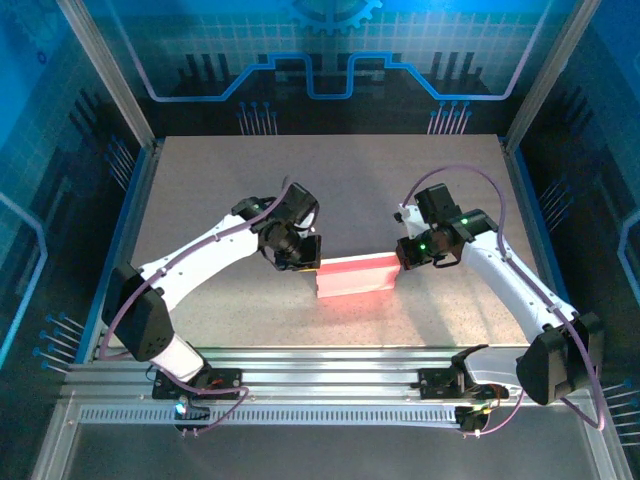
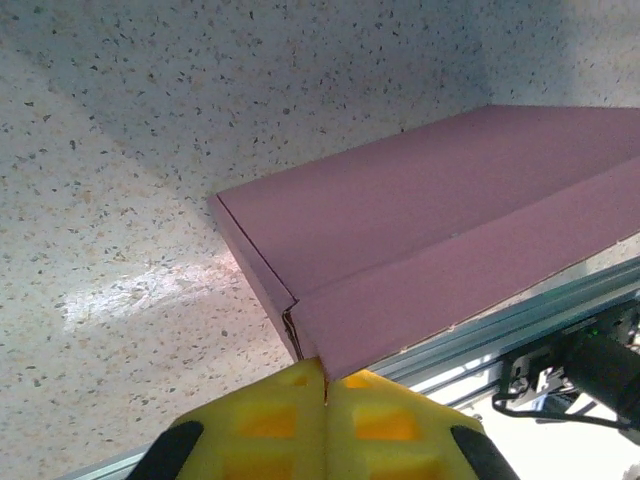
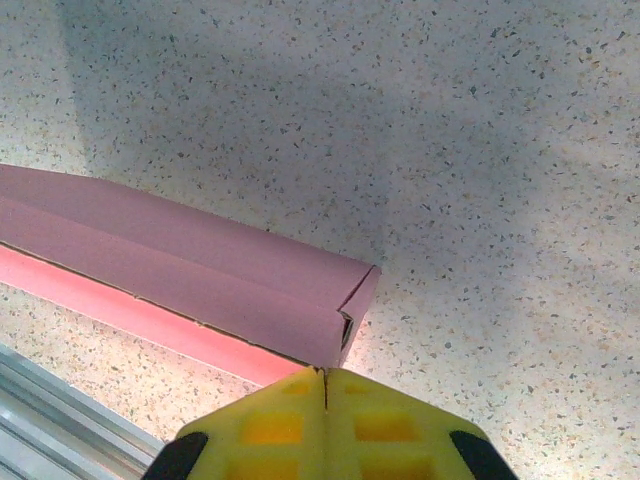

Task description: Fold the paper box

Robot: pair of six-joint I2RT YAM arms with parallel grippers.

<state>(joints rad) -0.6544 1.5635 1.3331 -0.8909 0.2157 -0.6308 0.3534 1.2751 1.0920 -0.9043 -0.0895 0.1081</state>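
Paper box, pink, lay on table; left end effector pinched one corner, right end effector pinched the other.

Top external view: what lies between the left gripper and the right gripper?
The paper box, one end at the left gripper, the other at the right gripper; the top external view shows it.

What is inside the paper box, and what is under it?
The paper box is folded closed. The small gap at its end is dark, so its inside is hidden. Under it lies the speckled table, whose part below the box is covered.
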